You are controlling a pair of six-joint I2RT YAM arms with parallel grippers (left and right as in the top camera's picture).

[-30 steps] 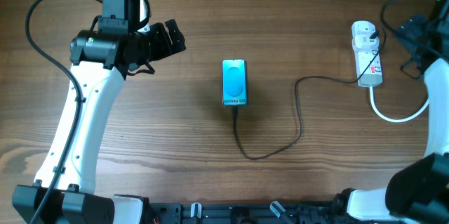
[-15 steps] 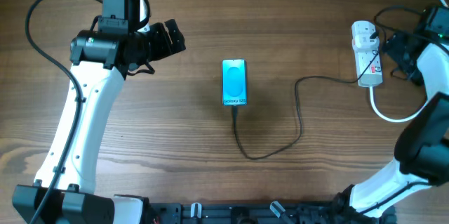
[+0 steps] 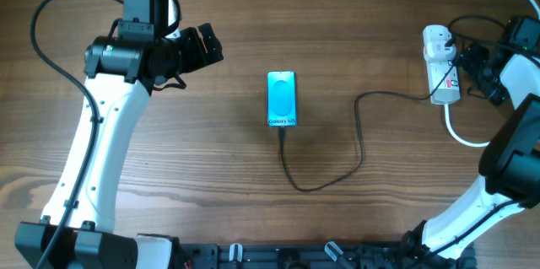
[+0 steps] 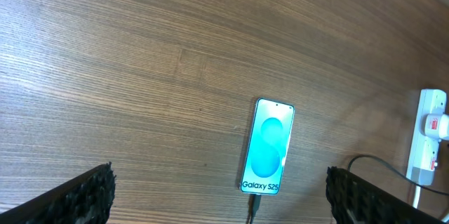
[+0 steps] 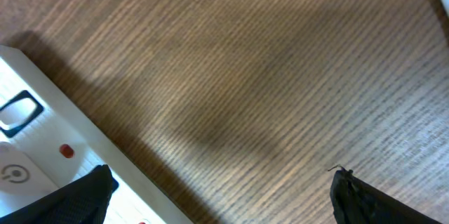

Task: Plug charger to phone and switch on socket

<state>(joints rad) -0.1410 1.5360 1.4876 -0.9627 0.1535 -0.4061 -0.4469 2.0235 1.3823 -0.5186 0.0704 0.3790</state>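
Since the socket looks light and may slide, the right gripper, jaws apart like those of the left gripper, should press its small red switch gently.

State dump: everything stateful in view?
phone: screen lit, lying flat
charger: tip at the phone's labelled end, looks plugged in
socket: plug inserted, switch position unreadable
left fingers: open, empty
right fingers: open, empty, beside the socket
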